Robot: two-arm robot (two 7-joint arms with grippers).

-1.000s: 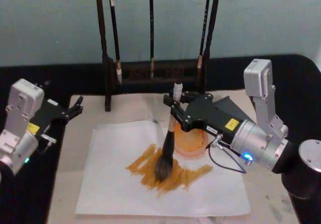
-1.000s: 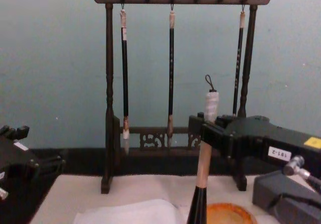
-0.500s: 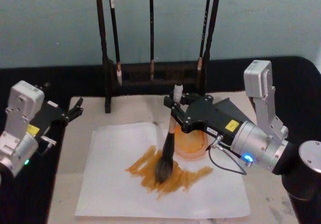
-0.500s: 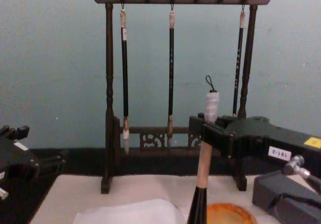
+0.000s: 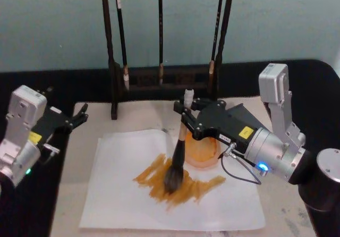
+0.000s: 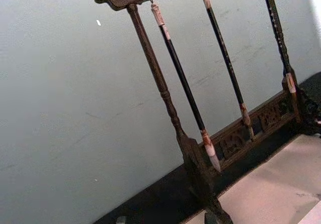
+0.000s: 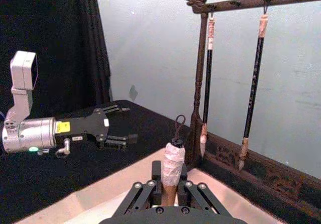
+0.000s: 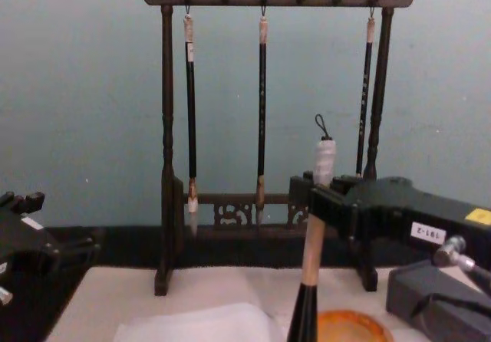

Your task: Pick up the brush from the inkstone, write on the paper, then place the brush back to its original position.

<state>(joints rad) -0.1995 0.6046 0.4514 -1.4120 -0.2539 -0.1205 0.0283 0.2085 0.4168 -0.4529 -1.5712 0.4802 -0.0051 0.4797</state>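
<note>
My right gripper (image 5: 184,115) is shut on the tan handle of the brush (image 5: 179,151), holding it nearly upright. Its bushy bristles press on the paper (image 5: 119,194) amid orange-brown strokes (image 5: 194,188). The inkstone (image 5: 206,153) sits just right of the brush, partly under the gripper. The chest view shows the brush (image 8: 313,246) in the right gripper (image 8: 316,200), with the inkstone (image 8: 354,327) and the paper (image 8: 199,325) at the bottom edge. In the right wrist view the brush's whitish end (image 7: 174,159) rises from between the fingers. My left gripper (image 5: 81,113) rests open at the mat's left edge.
A dark wooden stand (image 5: 159,78) with three thin hanging brushes (image 8: 261,104) runs along the back of the cream mat (image 5: 74,194). A grey block (image 8: 430,296) lies right of the inkstone. Black tabletop (image 5: 313,77) surrounds the mat.
The right gripper and brush have stayed in the same place over the paper. The left arm has stayed where it was.
</note>
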